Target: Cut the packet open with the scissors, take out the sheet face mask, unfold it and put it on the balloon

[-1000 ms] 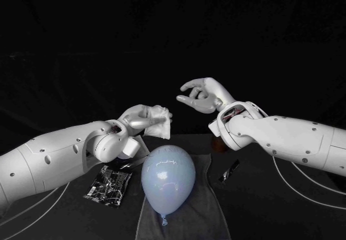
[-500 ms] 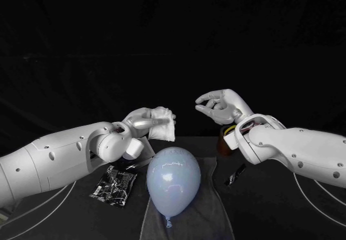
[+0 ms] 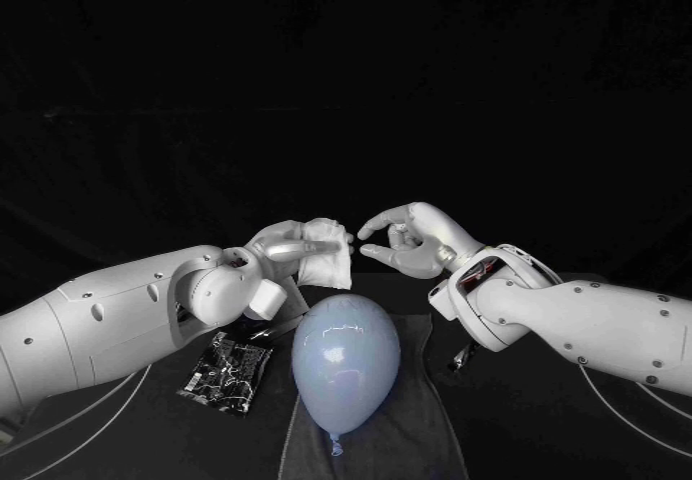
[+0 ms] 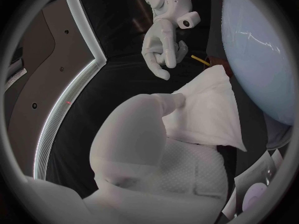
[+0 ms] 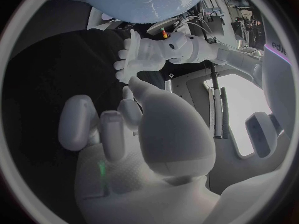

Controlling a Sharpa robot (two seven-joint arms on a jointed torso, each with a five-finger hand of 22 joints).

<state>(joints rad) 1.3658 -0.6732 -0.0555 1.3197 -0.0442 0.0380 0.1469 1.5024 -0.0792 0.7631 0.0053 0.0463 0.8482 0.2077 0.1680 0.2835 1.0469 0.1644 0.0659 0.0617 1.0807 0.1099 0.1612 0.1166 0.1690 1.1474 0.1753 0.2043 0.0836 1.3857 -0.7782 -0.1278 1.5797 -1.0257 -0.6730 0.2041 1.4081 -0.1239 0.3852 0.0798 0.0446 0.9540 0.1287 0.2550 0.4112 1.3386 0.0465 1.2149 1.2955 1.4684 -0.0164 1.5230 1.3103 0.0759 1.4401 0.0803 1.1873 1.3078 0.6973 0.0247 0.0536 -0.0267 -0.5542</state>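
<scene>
White arms (image 3: pixel 606 325), dark screws (image 3: pixel 97 312), wrist panel (image 3: pixel 482 272) — silver left hand (image 3: pixel 296 243), right hand (image 3: pixel 411 238).

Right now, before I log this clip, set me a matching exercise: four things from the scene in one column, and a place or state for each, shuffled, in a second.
Things:
1. sheet mask
2. balloon
3. packet
4. right hand

Places or states:
A. lies on the grey cloth
B. raised above the table, holding nothing
C. folded, gripped by the left hand
D. flat on the table, on the balloon's left-arm side

Pairs: 1-C, 2-A, 3-D, 4-B
</scene>
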